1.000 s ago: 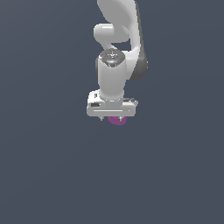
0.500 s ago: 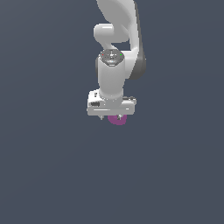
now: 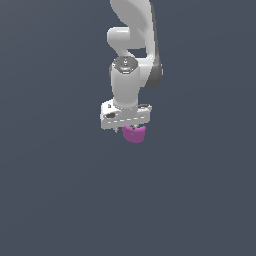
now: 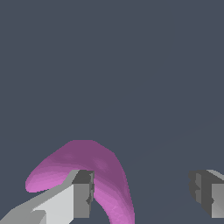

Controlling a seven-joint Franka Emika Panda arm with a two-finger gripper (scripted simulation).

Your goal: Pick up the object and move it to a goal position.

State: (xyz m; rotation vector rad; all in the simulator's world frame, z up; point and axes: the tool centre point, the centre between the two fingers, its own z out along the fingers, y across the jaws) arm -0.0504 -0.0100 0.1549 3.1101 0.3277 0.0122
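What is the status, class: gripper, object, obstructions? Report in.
Gripper open, fingers wide apart, empty. Magenta object just below the gripper, by one finger, not clamped. No obstruction in view on the plain grey surface.

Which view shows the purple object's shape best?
The wrist view: the curved magenta object fills the lower frame beside one tool finger. The exterior view shows only a small rounded bit below the tool.
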